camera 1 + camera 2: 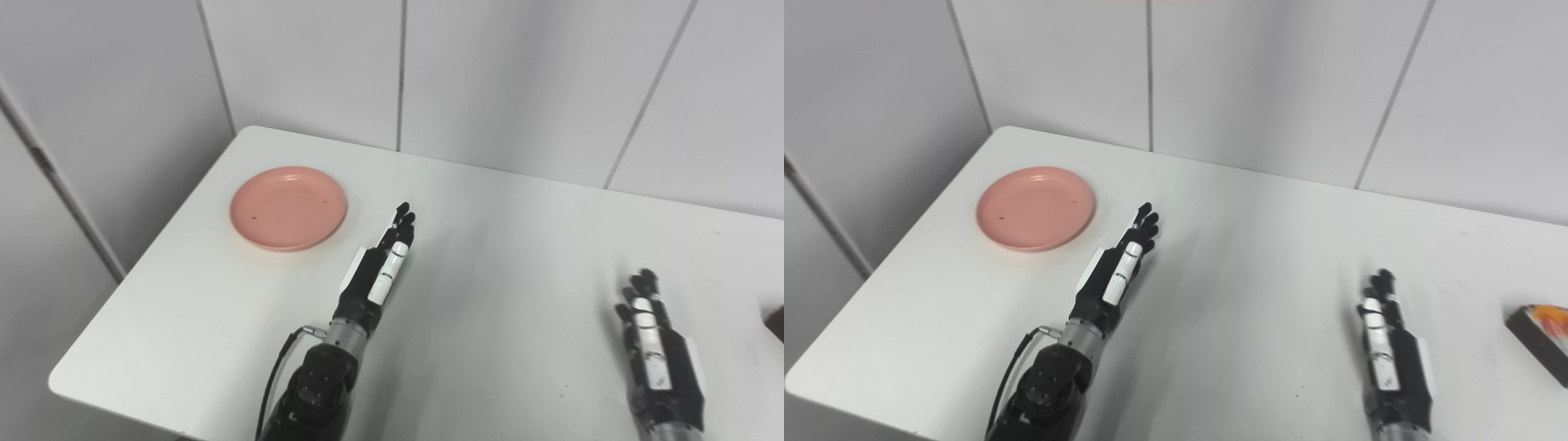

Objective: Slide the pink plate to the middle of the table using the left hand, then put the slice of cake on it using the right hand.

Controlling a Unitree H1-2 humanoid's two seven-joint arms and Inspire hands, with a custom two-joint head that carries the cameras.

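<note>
Right hand [1387,349]: my nearest part, low on the right side of the table [502,257]. Its fingers lie straight and close together, pointing away from me. It holds nothing, and I count it as open. I cannot tell whether it rests on the tabletop or hangs just above it.
Cake [1543,340]: at the right edge of the table, well to the right of my right hand and apart from it. It is a dark slice with an orange and white top, cut off by the picture's edge in the right eye view. In the left eye view only a dark sliver shows.
Left hand [383,263]: reaching forward from the lower middle, turned on edge, fingers straight and together. It grips nothing, so it is open too. Its fingertips [404,215] stop near the plate's right side, with bare table between them.
Plate [288,207]: pink, round and shallow, flat on the far left part of the table, near the back left corner. It has nothing in it but a few tiny dark specks.
Wall [490,73]: pale panels with thin seams, behind the table's far edge.
</note>
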